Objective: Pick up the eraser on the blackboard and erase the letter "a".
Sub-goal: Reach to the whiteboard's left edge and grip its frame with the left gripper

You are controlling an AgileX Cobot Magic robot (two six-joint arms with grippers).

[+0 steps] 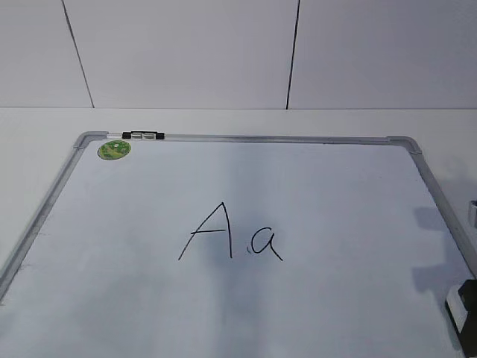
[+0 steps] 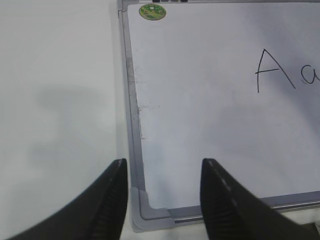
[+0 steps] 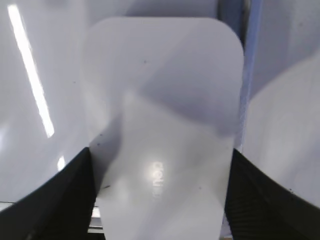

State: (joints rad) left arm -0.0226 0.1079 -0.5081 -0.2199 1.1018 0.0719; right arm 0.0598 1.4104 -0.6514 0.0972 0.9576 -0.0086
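The blackboard (image 1: 335, 186) lies flat on the table, with the small letter "a" (image 1: 266, 243) near its middle, right of a capital "A" (image 1: 209, 230). The eraser (image 3: 160, 90) is a white rounded block with faint grey lettering. It sits between the jaws of my right gripper (image 3: 160, 152), which press on both of its long sides, at the board's near right edge (image 1: 456, 307). My left gripper (image 2: 164, 162) is open and empty above the board's near left corner (image 2: 145, 207). The "a" shows only partly at the right edge of the left wrist view (image 2: 313, 75).
A round green sticker (image 1: 114, 149) and a small black-and-white clip (image 1: 143, 136) sit at the board's far left corner. The grey frame (image 3: 248, 75) runs just right of the eraser. White table surrounds the board, and a wall stands behind it.
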